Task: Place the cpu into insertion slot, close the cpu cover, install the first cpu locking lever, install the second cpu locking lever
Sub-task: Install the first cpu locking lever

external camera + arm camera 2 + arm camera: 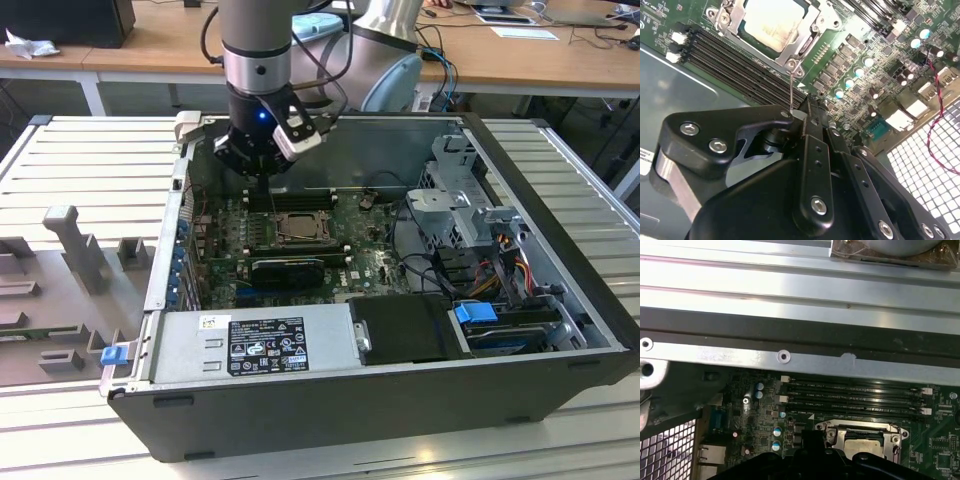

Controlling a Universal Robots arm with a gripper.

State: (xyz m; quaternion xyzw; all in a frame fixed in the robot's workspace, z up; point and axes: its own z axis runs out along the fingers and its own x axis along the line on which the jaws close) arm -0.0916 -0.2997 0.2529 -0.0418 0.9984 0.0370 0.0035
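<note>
Open dark-grey computer tower case lies on its side on a ribbed pale metal bench. Green motherboard sits flat on the case floor.

Grey robot arm comes down into the case near its far wall. Black gripper hangs just above the board, over the long black memory slots and just beyond the socket.

The cpu, a small flat square chip with a pale silver-grey top, sits in the insertion slot, the square silver-rimmed socket on the green board. In the second wrist view the chip lies flat, framed by metal on all sides. The cpu cover, a thin silver metal frame plate with a big central window, appears to lie down around the chip; whether it is fully latched cannot be told.

A thin silver wire lever runs from the socket's near corner straight toward the gripper's black fingertips. The fingertips look pressed together at the wire's end, seemingly pinching it; contact is hard to confirm.

In the first wrist view the socket with the chip shows just beside the memory slots, with the case's silver wall flange beyond.

Grey power supply box with a label sits at the case's near edge; blue plastic clip toward the exterior view's right.
</note>
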